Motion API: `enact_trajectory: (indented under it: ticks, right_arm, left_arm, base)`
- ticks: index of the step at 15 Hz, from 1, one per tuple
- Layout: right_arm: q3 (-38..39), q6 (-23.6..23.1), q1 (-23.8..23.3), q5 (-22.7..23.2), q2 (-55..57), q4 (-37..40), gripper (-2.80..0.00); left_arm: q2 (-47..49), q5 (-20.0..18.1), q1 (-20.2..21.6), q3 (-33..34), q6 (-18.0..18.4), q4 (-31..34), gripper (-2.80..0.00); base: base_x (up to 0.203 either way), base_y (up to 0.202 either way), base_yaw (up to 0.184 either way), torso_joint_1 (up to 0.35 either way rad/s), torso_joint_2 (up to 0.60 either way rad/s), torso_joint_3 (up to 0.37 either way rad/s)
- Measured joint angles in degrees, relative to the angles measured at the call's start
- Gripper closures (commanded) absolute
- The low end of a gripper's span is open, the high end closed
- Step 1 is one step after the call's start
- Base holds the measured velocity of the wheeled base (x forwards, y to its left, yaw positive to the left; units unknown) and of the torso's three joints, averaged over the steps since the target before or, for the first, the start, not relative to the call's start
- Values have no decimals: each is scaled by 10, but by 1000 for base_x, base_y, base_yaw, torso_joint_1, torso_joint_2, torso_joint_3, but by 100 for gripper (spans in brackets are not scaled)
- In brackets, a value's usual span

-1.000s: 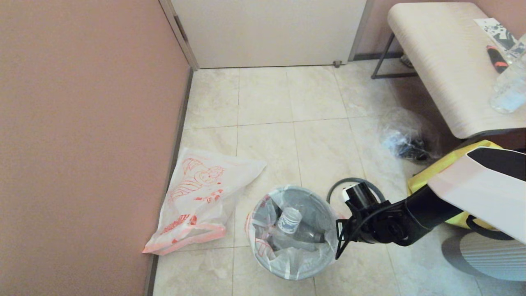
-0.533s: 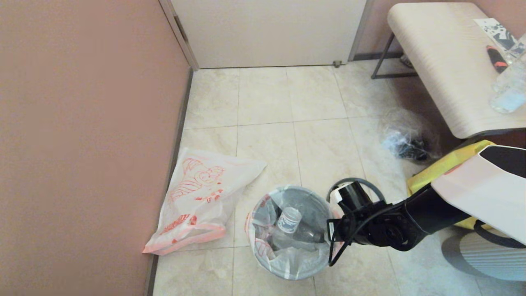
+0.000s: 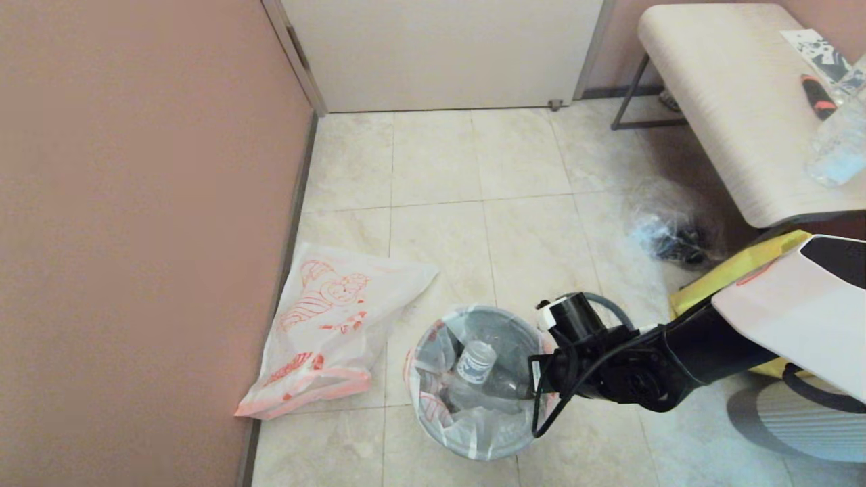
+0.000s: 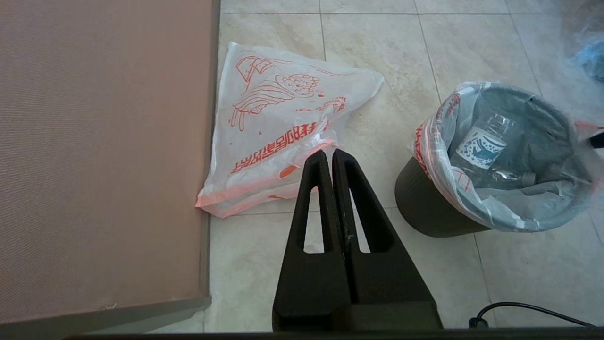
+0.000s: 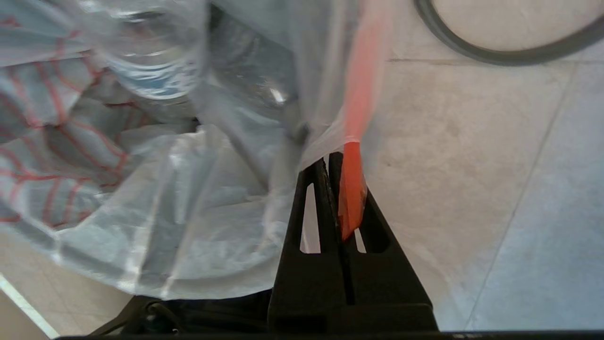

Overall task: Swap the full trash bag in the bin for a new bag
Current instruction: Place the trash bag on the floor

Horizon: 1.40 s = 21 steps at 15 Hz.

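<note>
Right claw is pinched tight on the orange-red handle of the full trash bag, at the bin's right-hand rim in the head view. In the right wrist view the handle strip sits clamped between the two black fingers, with bag film stretched away from the tips. The right arm reaches in from the right side, low over the floor, wrist just beside the bin.

The full trash bag sits inside the bin, its edge folded over the rim all round. Clear bottles show through it, one with a blue-and-white label pointing up. The bin stands on the tiled floor, near the middle bottom of the head view.

The new bag lies flat on the floor left of the bin, against the pink wall, cartoon print up, pinkish handles at the near end. It's apart from the bin, not touching.

Left claw is closed, fingers pressed together, holding nothing. It hangs parked above the floor, with the new bag and bin ahead of it in its own wrist view.

The counter stands at the far right with a clear bottle on it. A clear film bag with dark items lies on the floor below its edge. A yellow bag shows behind the right arm.
</note>
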Motion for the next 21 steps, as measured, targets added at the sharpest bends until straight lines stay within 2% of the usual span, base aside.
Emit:
enact_trajectory:
  ticks: [6,9,14,21]
  right_arm:
    - [-37,-3,18,0,19,1,0]
    - [-64,-19,25,0,35,4,0]
    - [-136,-30,35,-5,61,64,0]
    - [-141,-26,32,-7,71,69,0]
  left_arm:
    - [0,0,0,0,0,0,0]
    - [0,0,0,0,0,0,0]
    - [0,0,0,0,0,0,0]
    - [0,0,0,0,0,0,0]
  base:
    - [0,0,0,0,0,0]
    - [0,0,0,0,0,0]
    - [0,0,0,0,0,0]
    - [0,0,0,0,0,0]
